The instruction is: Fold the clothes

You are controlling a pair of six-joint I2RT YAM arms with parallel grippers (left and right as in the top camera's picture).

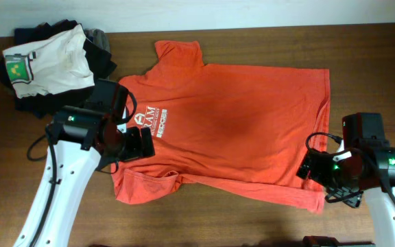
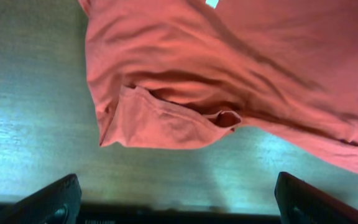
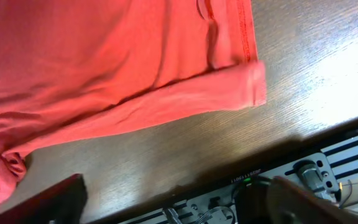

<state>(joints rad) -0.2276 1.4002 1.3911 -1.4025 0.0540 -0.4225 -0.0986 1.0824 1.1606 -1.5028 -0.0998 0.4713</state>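
One T-shirt (image 1: 245,123), red-orange, lies spread flat in the middle of the brown wooden surface (image 1: 266,223). Its neck is toward the left and its hem toward the right. Two short sleeves show: one (image 1: 179,53) points to the far edge and the other (image 1: 146,185) to the near edge.

There is one block of white lettering (image 1: 153,120) on the chest. The large line looks like "RAM", and the smaller lines under it are too small to read.

At the far left corner sits one pile, with one white shirt (image 1: 50,62) on top bearing one green-yellow print (image 1: 16,67). It lies over dark garments (image 1: 101,55) whose number I cannot tell.

There are two arms, each with one gripper. The left gripper (image 1: 141,144) is over the shirt's chest, just beside the lettering. In its wrist view the left gripper (image 2: 179,208) is released, with both fingers wide apart at the lower corners and nothing between them. The near sleeve (image 2: 154,121) is below it, rumpled at its seam.

The right gripper (image 1: 310,167) is at the hem, near the shirt's near right corner. Its wrist view shows the right gripper (image 3: 176,202) likewise released, with spread fingers holding nothing. The hem corner (image 3: 248,87) there is folded over on itself, so the stitched edge shows.
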